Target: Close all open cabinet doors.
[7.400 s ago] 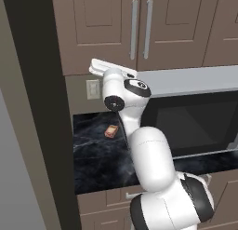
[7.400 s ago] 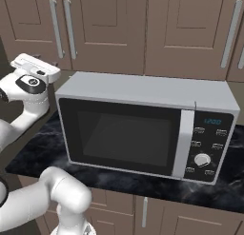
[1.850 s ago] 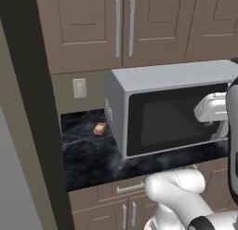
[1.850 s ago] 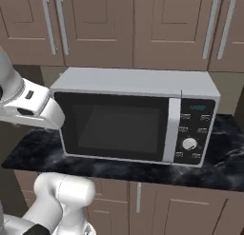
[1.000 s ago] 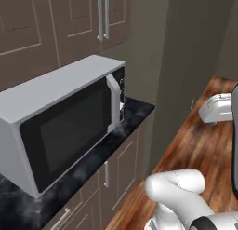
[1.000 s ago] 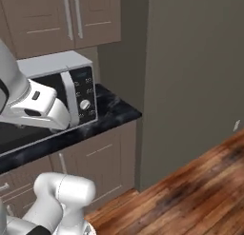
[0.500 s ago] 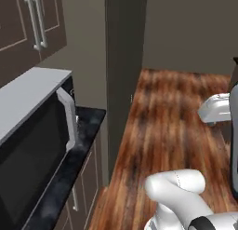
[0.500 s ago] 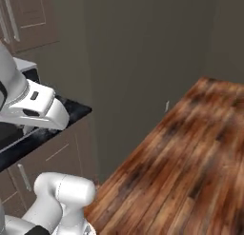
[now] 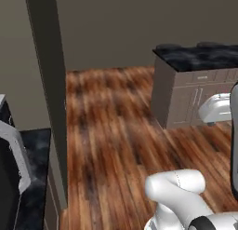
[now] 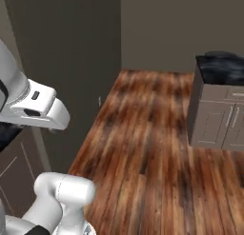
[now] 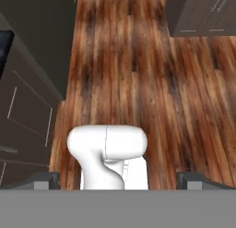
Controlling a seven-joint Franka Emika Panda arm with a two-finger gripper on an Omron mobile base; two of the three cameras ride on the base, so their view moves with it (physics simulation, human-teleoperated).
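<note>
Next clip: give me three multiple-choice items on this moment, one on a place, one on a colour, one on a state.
1. In the left base view, where is the grey-brown island cabinet with a black marbled top?
A. lower left
B. upper right
C. bottom centre

2. What colour is the plank floor?
A. white
B. pale grey
C. reddish brown

3. How is the gripper in the hand view?
A. open, holding nothing
B. shut on a bar handle
C. shut on a cup

Key: 1 B, it stands against the right edge, above the middle. 2 C, the boards are streaked warm brown. 3 A, the dark fingertips sit far apart with nothing gripped between them.
</note>
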